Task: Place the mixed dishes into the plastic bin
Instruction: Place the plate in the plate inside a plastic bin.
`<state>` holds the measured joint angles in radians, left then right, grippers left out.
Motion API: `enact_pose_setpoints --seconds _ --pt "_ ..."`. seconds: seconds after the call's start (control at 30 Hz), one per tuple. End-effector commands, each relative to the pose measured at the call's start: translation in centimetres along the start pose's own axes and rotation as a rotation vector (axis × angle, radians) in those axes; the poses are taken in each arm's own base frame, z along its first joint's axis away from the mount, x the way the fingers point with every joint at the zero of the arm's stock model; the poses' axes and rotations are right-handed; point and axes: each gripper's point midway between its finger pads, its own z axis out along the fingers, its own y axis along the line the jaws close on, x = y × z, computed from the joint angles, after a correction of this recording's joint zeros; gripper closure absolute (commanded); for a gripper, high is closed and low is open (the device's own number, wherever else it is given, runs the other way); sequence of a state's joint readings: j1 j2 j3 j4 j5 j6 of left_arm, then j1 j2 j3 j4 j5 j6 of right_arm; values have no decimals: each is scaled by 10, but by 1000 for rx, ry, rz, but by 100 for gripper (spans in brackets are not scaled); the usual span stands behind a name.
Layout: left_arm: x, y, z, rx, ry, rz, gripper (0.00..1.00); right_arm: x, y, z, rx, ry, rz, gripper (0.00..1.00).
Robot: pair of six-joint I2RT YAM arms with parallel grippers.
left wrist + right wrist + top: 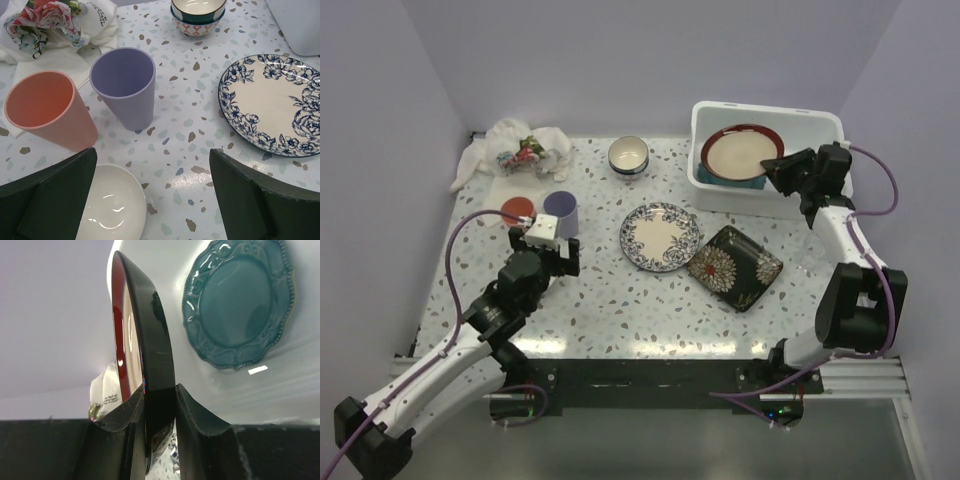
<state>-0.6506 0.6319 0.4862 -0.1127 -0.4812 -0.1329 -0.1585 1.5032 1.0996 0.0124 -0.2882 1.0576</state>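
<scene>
My right gripper [782,170] is shut on the edge of the red-rimmed cream plate [742,152], holding it over the white plastic bin [768,110]. The right wrist view has that plate [150,355] standing on edge between the fingers, above a teal scalloped plate [240,300] that lies on the bin floor [280,375]. My left gripper [152,195] is open well above the table. A small white bowl [112,205] lies by its left finger [55,200]. Ahead of it stand an orange cup [45,107] and a purple cup [125,87].
A blue-patterned plate [660,236] and a dark floral square plate [734,267] lie mid-table. A small patterned bowl [628,155] sits near the back. A white printed cloth [520,150] is bunched in the back left corner, behind the cups.
</scene>
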Motion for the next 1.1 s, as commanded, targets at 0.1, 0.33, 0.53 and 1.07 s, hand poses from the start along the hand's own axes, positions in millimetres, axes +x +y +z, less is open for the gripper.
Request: enact_pose_setpoints --seconds 0.1,0.33,0.53,1.07 --pt "-1 -5 11 2 -10 14 0 -52 81 5 -296 -94 -50 100" --pt "2 -6 12 -1 1 20 0 -52 62 48 -280 -14 -87 100" --pt "2 -5 12 -2 2 22 0 -44 40 72 -243 50 -119 100" --pt "4 -5 14 -11 10 25 0 -4 -8 117 -187 229 -177 100"
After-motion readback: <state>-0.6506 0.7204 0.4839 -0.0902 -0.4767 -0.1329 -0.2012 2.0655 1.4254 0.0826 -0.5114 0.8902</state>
